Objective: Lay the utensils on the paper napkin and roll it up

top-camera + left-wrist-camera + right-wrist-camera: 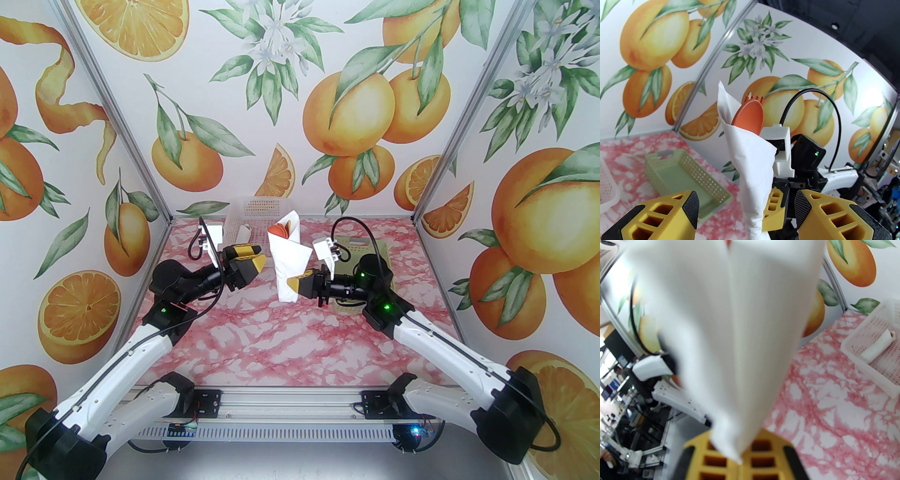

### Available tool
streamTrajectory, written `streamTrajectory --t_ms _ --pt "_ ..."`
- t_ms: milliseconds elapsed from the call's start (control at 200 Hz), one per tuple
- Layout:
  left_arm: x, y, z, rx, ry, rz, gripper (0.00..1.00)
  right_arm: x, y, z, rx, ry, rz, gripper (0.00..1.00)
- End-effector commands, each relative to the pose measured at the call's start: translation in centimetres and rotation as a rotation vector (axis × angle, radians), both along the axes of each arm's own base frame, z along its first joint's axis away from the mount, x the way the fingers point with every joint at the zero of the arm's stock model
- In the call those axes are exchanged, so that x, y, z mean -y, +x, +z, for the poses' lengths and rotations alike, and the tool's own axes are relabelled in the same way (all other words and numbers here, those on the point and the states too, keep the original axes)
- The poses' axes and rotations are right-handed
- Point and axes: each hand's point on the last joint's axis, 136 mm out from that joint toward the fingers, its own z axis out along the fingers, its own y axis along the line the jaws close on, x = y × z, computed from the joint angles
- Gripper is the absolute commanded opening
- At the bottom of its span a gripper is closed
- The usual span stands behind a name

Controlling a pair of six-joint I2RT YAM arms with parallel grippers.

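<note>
The paper napkin [288,262] is rolled into a white cone and stands upright above the table. The red-orange spoon bowl [748,117] and the orange fork tines [753,97] stick out of its top; the knife's tip shows beside the tines. My right gripper [293,283] is shut on the cone's lower end, seen close up in the right wrist view with the napkin [731,333] rising from the yellow fingers [717,458]. My left gripper [260,258] is open just left of the roll. In the left wrist view its pads [692,208] stand apart on either side of the napkin [752,164] without touching it.
A white basket [253,208] stands at the back of the table and holds another slim white paper roll [879,345]. A green basket [679,173] lies under and behind the right arm. The pink marbled table [281,347] is open in front.
</note>
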Motion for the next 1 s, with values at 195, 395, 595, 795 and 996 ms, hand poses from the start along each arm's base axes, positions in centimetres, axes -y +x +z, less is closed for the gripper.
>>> streamTrajectory --t_ms 195,395,595,795,996 --pt "1.6 -1.2 -0.3 0.029 -0.053 -0.135 0.67 0.0 -1.0 2.1 0.058 0.055 0.052 0.0" --pt "2.8 -1.3 -0.5 0.036 -0.041 -0.164 0.61 -0.4 -1.5 2.3 0.061 0.058 0.079 0.0" --pt "3.3 -1.4 -0.6 0.042 -0.035 -0.179 0.54 -0.7 -1.7 2.1 0.056 0.054 0.099 0.0" --pt "3.8 -1.8 -0.5 0.053 -0.037 -0.201 0.48 -1.0 -2.2 2.1 0.058 0.055 0.125 0.0" --pt "4.4 -2.2 -0.4 0.061 -0.036 -0.228 0.4 -1.1 -2.6 2.4 0.069 0.061 0.144 0.0"
